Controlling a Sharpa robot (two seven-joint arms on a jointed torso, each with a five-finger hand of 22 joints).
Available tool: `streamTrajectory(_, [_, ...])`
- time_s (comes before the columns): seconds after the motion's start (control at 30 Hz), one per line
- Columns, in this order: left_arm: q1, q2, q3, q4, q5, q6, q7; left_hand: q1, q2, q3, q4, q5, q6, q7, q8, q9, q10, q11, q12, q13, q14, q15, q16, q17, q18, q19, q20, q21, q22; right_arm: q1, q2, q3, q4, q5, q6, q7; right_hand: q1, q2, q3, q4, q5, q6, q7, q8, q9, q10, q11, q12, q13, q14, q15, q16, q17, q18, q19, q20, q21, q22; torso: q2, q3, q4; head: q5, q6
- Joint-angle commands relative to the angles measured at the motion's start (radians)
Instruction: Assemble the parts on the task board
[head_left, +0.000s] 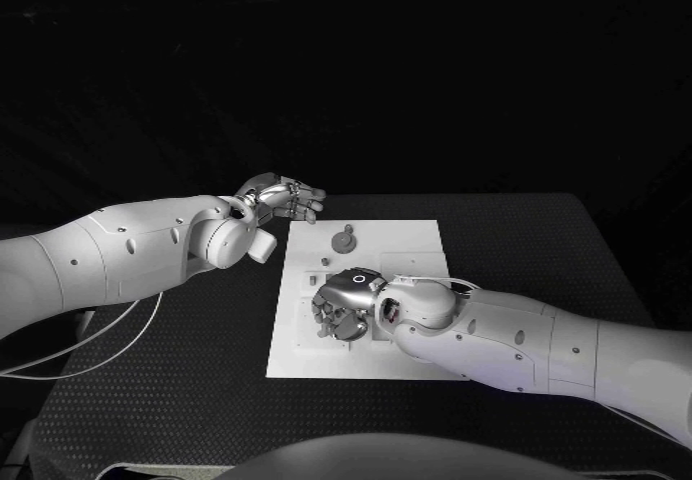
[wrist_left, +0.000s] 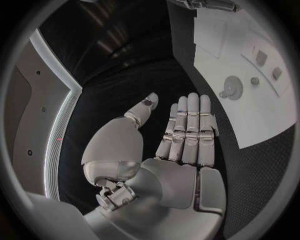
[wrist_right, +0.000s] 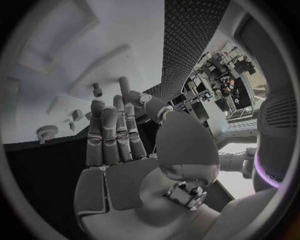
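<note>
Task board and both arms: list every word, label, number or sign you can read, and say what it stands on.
None can be read.
Task board: no print shows on it in the head view.
Round part: no marking can be made out.
Left hand and right hand: no lettering shows.
Clutter in the room behind, in the right wrist view: too small and blurred to read.

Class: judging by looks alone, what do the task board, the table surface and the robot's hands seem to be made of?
Task board: probably matt white plastic; flat, even, no glare.
Table: dark textured mat, perhaps rubber; a fine raised pattern shows.
Left hand and right hand: silver, likely metal or metallic-coated plastic; soft sheen on the segments.
</note>
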Motion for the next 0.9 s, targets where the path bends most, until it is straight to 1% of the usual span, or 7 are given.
streamTrajectory(0.03, [0.001,0.002,0.001,0.002,0.006,0.014,0.005,-0.014,0.0,-0.003,0.003,-0.002,-0.007,0.003,-0.003,-0.001,-0.006,0.0,-0.002,-0.001,-0.002,0.003,-0.005,-0.001,0.01,-0.005,0.0,0.0,-0.001,-0.006,0.002,-0.004,-0.002,-0.016,-0.004,-0.004,0.015,0.025,0.006,-0.002,0.003,0.007,0.001,0.003,0.008,0.018,-0.014,0.002,-0.002,-0.001,-0.008,0.004,0.001,0.014,0.006,-0.003,0.004,0.021,0.0,-0.0004,0.0001,0.0,-0.001])
streamTrajectory(0.23, [0.001,0.003,0.001,0.001,0.006,0.015,0.004,-0.014,0.0,-0.003,0.003,-0.002,-0.007,0.003,-0.003,-0.001,-0.006,0.0,-0.002,-0.001,-0.002,0.003,-0.005,-0.001,0.01,-0.005,0.0,0.0,-0.002,-0.006,0.007,-0.004,0.001,-0.023,-0.016,-0.009,0.015,0.025,0.007,-0.002,0.003,0.007,0.001,0.003,0.009,0.018,-0.014,0.002,-0.001,-0.001,-0.008,0.004,0.001,0.014,0.006,-0.003,0.005,0.021,0.0,-0.0005,0.0,0.0,-0.002])
streamTrajectory(0.33, [0.001,0.003,0.001,0.001,0.006,0.015,0.004,-0.014,0.0,-0.003,0.004,-0.002,-0.007,0.003,-0.003,-0.001,-0.006,0.0,-0.002,-0.001,-0.002,0.003,-0.006,-0.001,0.01,-0.005,0.0,0.0,-0.002,-0.007,0.009,-0.006,0.001,-0.027,-0.016,-0.011,0.015,0.025,0.007,-0.002,0.003,0.007,0.001,0.003,0.009,0.018,-0.014,0.001,-0.001,-0.001,-0.008,0.004,0.001,0.014,0.006,-0.003,0.005,0.021,-0.001,-0.0003,0.0,0.001,-0.002])
streamTrajectory(0.4, [0.001,0.003,0.001,0.002,0.006,0.015,0.004,-0.014,0.0,-0.003,0.004,-0.002,-0.007,0.003,-0.003,-0.001,-0.006,0.0,-0.002,-0.001,-0.002,0.003,-0.006,-0.001,0.01,-0.006,0.0,0.0,-0.002,-0.007,0.01,-0.007,0.0,-0.028,-0.019,-0.012,0.015,0.025,0.007,-0.002,0.003,0.007,0.001,0.003,0.009,0.018,-0.014,0.001,-0.001,-0.001,-0.008,0.004,0.002,0.014,0.006,-0.003,0.005,0.021,-0.001,-0.0007,-0.0002,0.0,-0.001])
streamTrajectory(0.5, [0.001,0.003,0.001,0.002,0.006,0.014,0.005,-0.014,0.0,-0.003,0.004,-0.002,-0.007,0.003,-0.003,-0.001,-0.006,0.001,-0.002,-0.001,-0.002,0.003,-0.006,-0.001,0.01,-0.006,0.0,0.001,-0.002,-0.007,0.009,-0.007,0.0,-0.03,-0.028,-0.014,0.015,0.025,0.007,-0.002,0.003,0.007,0.001,0.003,0.009,0.018,-0.015,0.001,0.0,-0.001,-0.008,0.005,0.002,0.014,0.006,-0.004,0.005,0.021,0.0,-0.0002,-0.0002,0.0,0.0])
streamTrajectory(0.63, [0.001,0.003,0.001,0.002,0.006,0.015,0.003,-0.014,0.0,-0.003,0.004,-0.002,-0.007,0.003,-0.003,-0.001,-0.006,0.0,-0.002,-0.002,-0.002,0.003,-0.006,-0.001,0.01,-0.006,0.0,0.001,-0.002,-0.007,0.012,-0.007,0.001,-0.031,-0.021,-0.014,0.015,0.024,0.008,-0.002,0.003,0.007,0.001,0.003,0.009,0.018,-0.015,0.001,0.0,-0.001,-0.008,0.005,0.002,0.014,0.006,-0.004,0.005,0.021,0.0,0.0002,-0.0002,0.0,0.0])
streamTrajectory(0.9, [0.001,0.003,0.001,0.003,0.006,0.016,0.002,-0.014,0.0,-0.003,0.004,-0.002,-0.007,0.003,-0.003,-0.001,-0.006,0.001,-0.002,-0.002,-0.002,0.003,-0.006,-0.001,0.01,-0.006,0.001,0.001,-0.003,-0.007,0.013,-0.008,-0.002,-0.046,-0.007,-0.026,0.015,0.024,0.008,-0.002,0.003,0.007,0.001,0.003,0.01,0.019,-0.015,0.0,0.001,-0.001,-0.008,0.005,0.002,0.014,0.006,-0.004,0.005,0.021,0.0,0.0,0.0,-0.002,0.0])
